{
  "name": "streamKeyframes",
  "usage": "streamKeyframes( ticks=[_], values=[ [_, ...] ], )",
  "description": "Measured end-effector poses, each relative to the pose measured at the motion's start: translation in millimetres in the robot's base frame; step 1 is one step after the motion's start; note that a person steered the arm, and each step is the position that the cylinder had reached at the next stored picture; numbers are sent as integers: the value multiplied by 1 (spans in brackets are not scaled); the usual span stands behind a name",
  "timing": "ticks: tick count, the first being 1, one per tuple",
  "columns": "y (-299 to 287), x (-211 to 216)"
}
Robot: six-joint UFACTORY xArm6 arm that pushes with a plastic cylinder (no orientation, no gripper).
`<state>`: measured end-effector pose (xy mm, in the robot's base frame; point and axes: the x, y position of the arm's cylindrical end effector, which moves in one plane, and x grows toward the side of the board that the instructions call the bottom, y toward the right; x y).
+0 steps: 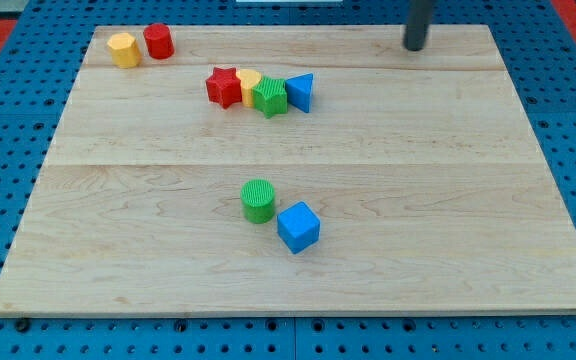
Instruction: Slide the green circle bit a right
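Note:
The green circle stands a little below the middle of the wooden board. A blue cube touches it at its lower right. My tip is near the view's top right, far above and to the right of the green circle, touching no block.
A row of blocks lies above the middle: a red star, a yellow block, a green star and a blue triangle. A yellow hexagon and a red cylinder sit at the top left corner.

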<state>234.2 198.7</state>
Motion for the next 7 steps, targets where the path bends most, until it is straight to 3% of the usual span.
streamKeyframes(
  ticks=[2,4,5,7],
  values=[
    [12,4],
    [41,138],
    [-11,142],
    [-208,156]
  ],
)
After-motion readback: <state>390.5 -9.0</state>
